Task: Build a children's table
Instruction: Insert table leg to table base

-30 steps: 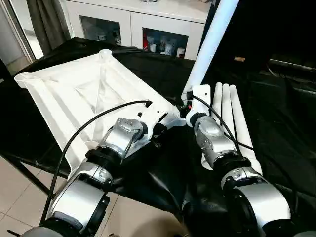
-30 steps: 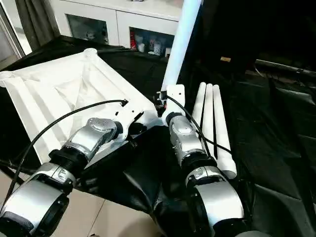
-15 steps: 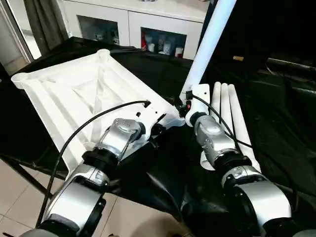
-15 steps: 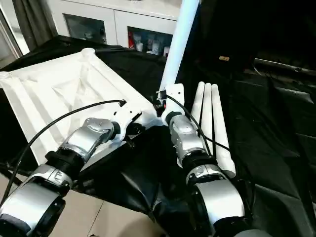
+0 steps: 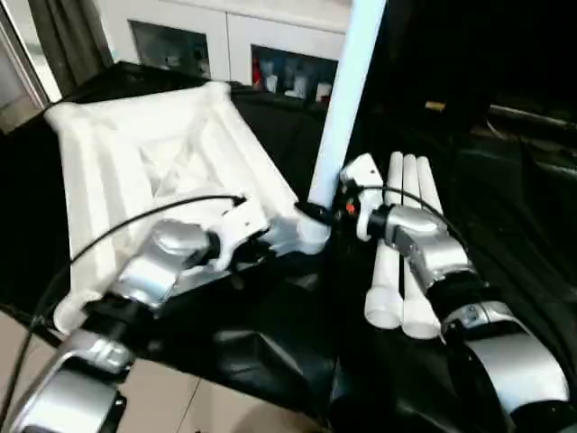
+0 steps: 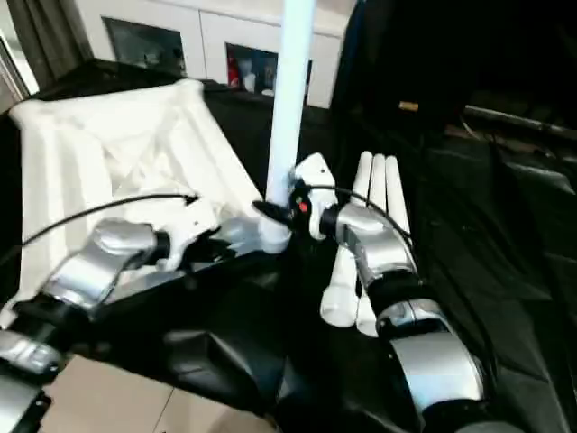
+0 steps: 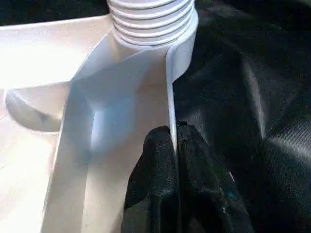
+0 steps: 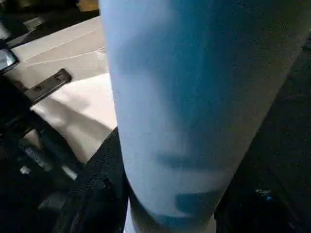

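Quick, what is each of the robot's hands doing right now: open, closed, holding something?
Left end effector: closed, pinching the rim of the table top.
Right end effector: closed around the upright leg standing in the corner socket.

Black fingers pinch white table top rim below threaded socket.
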Controlling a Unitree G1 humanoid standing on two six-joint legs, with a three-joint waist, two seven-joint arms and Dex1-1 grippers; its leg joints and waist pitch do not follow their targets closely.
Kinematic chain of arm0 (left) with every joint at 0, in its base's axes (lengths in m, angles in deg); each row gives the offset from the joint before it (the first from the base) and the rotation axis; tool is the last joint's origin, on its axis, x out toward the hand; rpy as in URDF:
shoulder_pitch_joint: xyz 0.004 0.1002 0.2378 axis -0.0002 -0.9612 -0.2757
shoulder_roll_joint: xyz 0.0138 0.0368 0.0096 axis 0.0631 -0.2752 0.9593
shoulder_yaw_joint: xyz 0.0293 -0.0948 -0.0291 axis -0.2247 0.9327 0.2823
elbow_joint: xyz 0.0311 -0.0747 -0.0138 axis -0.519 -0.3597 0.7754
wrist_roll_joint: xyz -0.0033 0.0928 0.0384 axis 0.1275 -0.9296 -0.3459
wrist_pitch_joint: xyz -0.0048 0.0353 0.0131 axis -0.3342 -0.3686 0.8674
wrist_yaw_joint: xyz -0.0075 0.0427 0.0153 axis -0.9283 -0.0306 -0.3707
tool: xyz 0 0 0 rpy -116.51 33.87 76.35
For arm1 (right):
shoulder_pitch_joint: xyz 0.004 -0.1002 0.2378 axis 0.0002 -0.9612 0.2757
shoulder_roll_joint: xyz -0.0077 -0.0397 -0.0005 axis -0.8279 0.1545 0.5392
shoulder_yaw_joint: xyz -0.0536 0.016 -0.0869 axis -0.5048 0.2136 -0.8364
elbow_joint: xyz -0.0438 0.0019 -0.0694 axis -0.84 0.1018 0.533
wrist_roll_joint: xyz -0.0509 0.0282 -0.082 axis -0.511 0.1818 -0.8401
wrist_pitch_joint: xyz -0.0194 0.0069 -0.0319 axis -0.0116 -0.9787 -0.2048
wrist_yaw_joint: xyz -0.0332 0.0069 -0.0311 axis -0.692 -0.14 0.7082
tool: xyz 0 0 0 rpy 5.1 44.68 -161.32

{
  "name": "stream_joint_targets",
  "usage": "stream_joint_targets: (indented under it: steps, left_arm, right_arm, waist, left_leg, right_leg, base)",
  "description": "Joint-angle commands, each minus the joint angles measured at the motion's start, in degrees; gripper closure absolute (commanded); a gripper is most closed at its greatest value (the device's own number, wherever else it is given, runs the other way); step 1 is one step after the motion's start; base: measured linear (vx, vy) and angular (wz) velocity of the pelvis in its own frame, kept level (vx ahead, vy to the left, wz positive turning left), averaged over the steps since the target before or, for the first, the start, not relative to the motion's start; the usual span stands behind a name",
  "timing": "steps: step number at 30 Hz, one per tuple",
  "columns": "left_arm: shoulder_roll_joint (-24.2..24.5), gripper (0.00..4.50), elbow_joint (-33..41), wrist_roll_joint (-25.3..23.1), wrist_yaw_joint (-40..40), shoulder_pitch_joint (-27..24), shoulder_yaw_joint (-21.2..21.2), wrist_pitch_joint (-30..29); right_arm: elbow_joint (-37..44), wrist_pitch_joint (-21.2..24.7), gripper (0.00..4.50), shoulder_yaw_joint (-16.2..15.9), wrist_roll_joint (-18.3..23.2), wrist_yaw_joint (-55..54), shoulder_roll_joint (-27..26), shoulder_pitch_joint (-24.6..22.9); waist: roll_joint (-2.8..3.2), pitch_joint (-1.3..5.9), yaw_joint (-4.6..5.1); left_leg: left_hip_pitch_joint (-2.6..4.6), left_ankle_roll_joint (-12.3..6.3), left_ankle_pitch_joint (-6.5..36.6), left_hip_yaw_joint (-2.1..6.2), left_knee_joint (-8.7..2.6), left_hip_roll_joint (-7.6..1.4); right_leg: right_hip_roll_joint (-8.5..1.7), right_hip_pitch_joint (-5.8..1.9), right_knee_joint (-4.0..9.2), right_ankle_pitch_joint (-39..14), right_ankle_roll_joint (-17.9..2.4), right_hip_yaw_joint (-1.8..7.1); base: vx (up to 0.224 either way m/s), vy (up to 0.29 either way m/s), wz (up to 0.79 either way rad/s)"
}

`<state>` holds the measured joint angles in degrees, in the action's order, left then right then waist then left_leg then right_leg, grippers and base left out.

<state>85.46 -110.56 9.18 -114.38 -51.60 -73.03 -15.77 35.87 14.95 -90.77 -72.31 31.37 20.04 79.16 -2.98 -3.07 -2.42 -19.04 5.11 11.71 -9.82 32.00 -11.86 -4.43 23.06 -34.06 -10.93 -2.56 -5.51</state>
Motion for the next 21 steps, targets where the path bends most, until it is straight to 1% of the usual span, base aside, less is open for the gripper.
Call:
stream_joint_targets:
  steps: [1,2,3,4,5,6,7,8,9,10,11,13,14,15,16,17,18,19,20,21]
  left_arm:
    - [1.5,4.50,6.0,2.1,-6.4,-2.0,-1.5,3.0]
    - [1.5,4.50,6.0,2.1,-6.4,-2.0,-1.5,3.0]
    - [2.9,4.50,7.3,2.5,-7.6,-2.6,-1.3,3.4]
    - [4.1,4.50,8.4,2.9,-9.1,-3.0,-1.2,3.8]
    - [4.6,4.50,8.9,3.2,-9.8,-3.2,-1.2,3.9]
    - [5.0,4.50,9.2,3.4,-10.4,-3.4,-1.2,4.0]
    - [6.3,4.50,11.0,4.4,-12.6,-4.1,-1.3,4.0]
    - [7.1,4.50,12.2,5.1,-14.1,-4.6,-1.4,3.9]
    - [7.9,4.50,13.7,6.0,-16.0,-5.1,-1.7,3.6]
    - [8.2,4.50,14.3,6.2,-16.8,-5.3,-1.8,3.4]
    - [8.3,4.50,14.5,6.3,-17.2,-5.4,-1.8,3.4]
    - [8.3,4.50,14.7,6.4,-17.5,-5.4,-1.8,3.4]
    - [8.3,4.50,14.7,6.4,-17.5,-5.4,-1.8,3.4]
    - [8.0,4.50,14.2,6.0,-16.8,-5.1,-1.8,3.5]
    - [7.9,4.50,13.9,5.7,-16.4,-5.0,-1.7,3.6]
    - [7.7,4.50,13.6,5.5,-15.9,-4.8,-1.7,3.8]
    - [7.4,4.50,13.0,4.8,-14.9,-4.6,-1.6,3.8]
    - [6.8,4.50,11.4,3.5,-12.8,-3.9,-1.3,3.8]
    - [6.6,4.50,10.9,3.1,-12.0,-3.7,-1.2,3.6]
    - [6.3,4.50,10.2,2.6,-11.1,-3.4,-1.1,3.3]
  right_arm:
    - [-2.7,4.4,2.62,-4.6,-2.4,6.0,3.3,-6.5]
    - [-2.7,4.4,2.62,-4.6,-2.4,6.0,3.3,-6.5]
    - [-0.6,4.5,2.62,-5.3,-1.9,9.1,4.5,-8.0]
    - [1.4,5.0,2.62,-6.1,-1.4,11.8,5.4,-9.4]
    - [2.3,5.5,2.62,-6.5,-1.1,12.9,5.7,-9.9]
    - [2.9,5.8,2.62,-6.7,-0.9,13.7,5.9,-10.3]
    - [6.2,7.7,2.62,-7.8,-0.6,16.9,6.9,-12.0]
    - [8.1,8.7,2.62,-8.6,-0.4,18.8,7.4,-13.0]
    - [10.3,9.5,2.62,-9.7,-0.4,21.2,8.1,-14.2]
    - [11.0,9.8,2.62,-10.1,-0.5,22.0,8.3,-14.7]
    - [11.5,10.0,2.62,-10.4,-0.6,22.5,8.4,-15.0]
    - [12.1,9.9,2.62,-11.1,-0.9,23.2,8.6,-15.5]
    - [12.1,9.9,2.62,-11.1,-0.9,23.2,8.6,-15.5]
    - [11.9,9.2,2.62,-11.3,-1.4,22.8,8.5,-15.6]
    - [11.7,8.9,2.62,-11.4,-1.6,22.4,8.4,-15.7]
    - [11.4,8.5,2.62,-11.4,-1.9,21.9,8.3,-15.7]
    - [11.3,8.2,2.62,-11.1,-2.0,20.7,8.1,-15.7]
    - [10.1,6.9,2.62,-10.0,-2.2,17.2,7.1,-15.2]
    - [9.6,6.4,2.62,-9.6,-2.4,15.9,6.8,-14.9]
    - [8.9,5.6,2.62,-9.1,-2.5,14.2,6.4,-14.6]
  waist:
    - [0.64,3.45,-0.53]
    - [0.64,3.45,-0.53]
    - [0.66,3.34,-0.69]
    - [0.79,3.19,-1.14]
    - [0.91,3.25,-1.40]
    - [0.91,3.17,-1.45]
    - [0.90,3.03,-1.56]
    - [1.11,2.93,-1.74]
    - [1.06,2.90,-1.86]
    - [1.09,2.77,-2.03]
    - [1.14,2.84,-2.10]
    - [1.10,2.83,-2.40]
    - [1.17,2.81,-2.52]
    - [1.06,2.85,-2.61]
    - [0.94,2.94,-2.59]
    - [0.93,2.96,-2.56]
    - [0.91,3.00,-2.56]
    - [0.98,2.95,-2.52]
    - [0.91,2.85,-2.45]
    - [0.89,2.86,-2.46]
  left_leg:
    - [-0.62,-7.70,0.7,-0.18,-2.65,-1.85]
    - [-0.62,-7.70,0.7,-0.18,-2.65,-1.85]
    - [-0.48,-7.36,1.4,-0.21,-2.74,-1.97]
    - [-0.32,-6.68,2.5,-0.25,-2.85,-2.09]
    - [-0.20,-6.25,2.7,-0.21,-2.85,-2.20]
    - [-0.22,-5.96,3.2,-0.23,-2.92,-2.24]
    - [-0.25,-5.22,4.5,-0.23,-3.03,-2.24]
    - [-0.20,-4.44,6.0,-0.19,-3.17,-2.34]
    - [-0.06,-3.78,7.4,-0.21,-3.24,-2.34]
    - [0.11,-3.19,8.6,-0.29,-3.33,-2.33]
    - [0.10,-2.76,9.0,-0.23,-3.36,-2.33]
    - [0.17,-2.01,9.3,-0.24,-3.39,-2.18]
    - [0.18,-1.78,9.3,-0.22,-3.43,-2.15]
    - [0.22,-1.17,9.9,-0.15,-3.50,-2.06]
    - [0.12,-0.98,9.7,-0.10,-3.49,-1.96]
    - [0.04,-0.92,9.5,-0.04,-3.51,-1.96]
    - [0.00,-0.91,9.2,-0.01,-3.50,-1.93]
    - [-0.01,-0.91,8.9,-0.04,-3.45,-1.85]
    - [0.12,-0.73,9.4,-0.06,-3.52,-1.84]
    - [0.21,-0.57,10.0,-0.07,-3.51,-1.78]
  right_leg:
    - [-4.35,-3.83,1.89,4.8,-16.9,3.54]
    - [-4.35,-3.83,1.89,4.8,-16.9,3.54]
    - [-4.27,-3.69,2.05,2.9,-16.4,3.51]
    - [-4.11,-3.64,2.27,0.6,-15.6,3.44]
    - [-4.20,-3.61,2.20,0.1,-15.4,3.46]
    - [-4.05,-3.57,2.24,-0.4,-15.3,3.42]
    - [-3.89,-3.56,2.39,-1.9,-14.8,3.41]
    - [-3.96,-3.48,2.52,-3.5,-14.3,3.41]
    - [-3.98,-3.38,2.74,-5.3,-13.7,3.46]
    - [-3.98,-3.12,3.04,-7.4,-13.0,3.52]
    - [-4.05,-3.16,2.98,-8.2,-12.9,3.52]
    - [-4.03,-3.04,3.27,-9.5,-12.3,3.63]
    - [-4.04,-3.00,3.31,-9.8,-12.1,3.66]
    - [-4.02,-2.97,3.35,-10.2,-11.7,3.68]
    - [-3.98,-3.08,3.30,-9.9,-11.6,3.68]
    - [-3.98,-3.16,3.24,-9.7,-11.5,3.66]
    - [-3.95,-3.19,3.21,-9.5,-11.5,3.64]
    - [-3.89,-3.11,3.20,-8.7,-11.4,3.67]
    - [-3.86,-2.93,3.38,-9.5,-11.2,3.65]
    - [-3.87,-2.92,3.49,-10.5,-11.1,3.65]
  base:
    - [0.000,0.000,0.00]
    - [0.000,0.000,0.00]
    - [0.000,0.000,0.00]
    - [0.000,0.000,0.00]
    - [0.000,0.000,0.00]
    - [0.000,0.000,0.00]
    - [0.000,0.000,0.00]
    - [0.000,0.000,0.00]
    - [0.000,0.000,0.00]
    - [0.000,0.000,0.00]
    - [0.000,0.000,0.00]
    - [0.000,0.000,0.00]
    - [0.000,0.000,0.00]
    - [0.000,0.000,0.00]
    - [0.000,0.000,0.00]
    - [0.000,0.000,0.00]
    - [0.000,0.000,0.00]
    - [0.000,0.000,0.00]
    - [0.000,0.000,0.00]
    - [0.000,0.000,0.00]
